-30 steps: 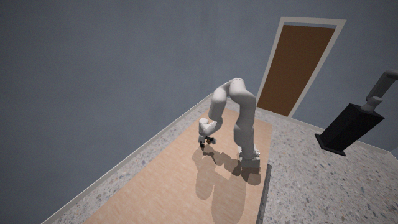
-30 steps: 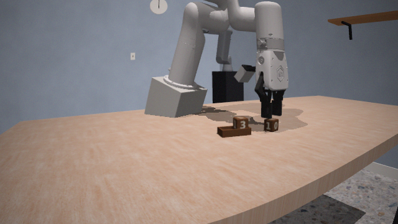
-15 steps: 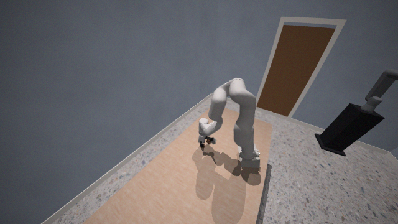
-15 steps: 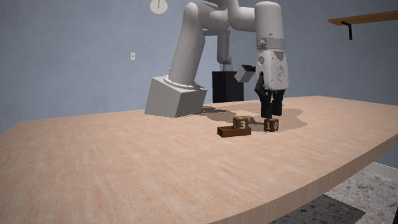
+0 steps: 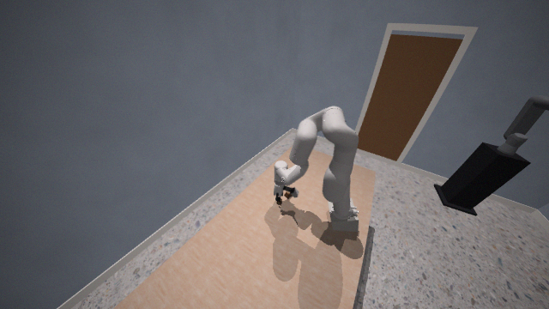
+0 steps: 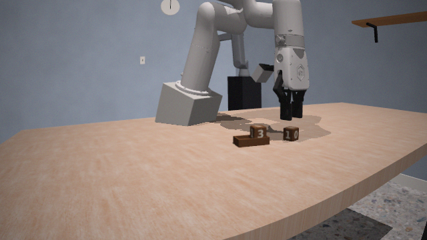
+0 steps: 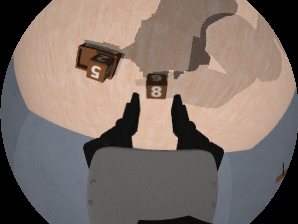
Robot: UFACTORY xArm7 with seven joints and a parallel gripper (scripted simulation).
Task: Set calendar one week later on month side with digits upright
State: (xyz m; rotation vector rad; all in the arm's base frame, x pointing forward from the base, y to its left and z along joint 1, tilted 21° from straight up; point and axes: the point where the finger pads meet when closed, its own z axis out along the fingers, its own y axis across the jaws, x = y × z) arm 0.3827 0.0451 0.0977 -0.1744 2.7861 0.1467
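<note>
One cube [image 6: 291, 133] [image 7: 156, 90] on tbl, brn w/ wht digits, outside tray [image 6: 251, 141] [image 7: 85, 59].

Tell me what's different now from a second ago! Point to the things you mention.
The gripper [image 5: 279, 199] [image 6: 291, 118] [image 7: 156, 101] moved up a little. It didn't grab or let go of anything. The loose block [image 6: 291, 133] [image 7: 156, 87], the tray [image 6: 251, 142] [image 7: 86, 55] and the block in it [image 6: 259, 131] [image 7: 97, 71] stayed put.
</note>
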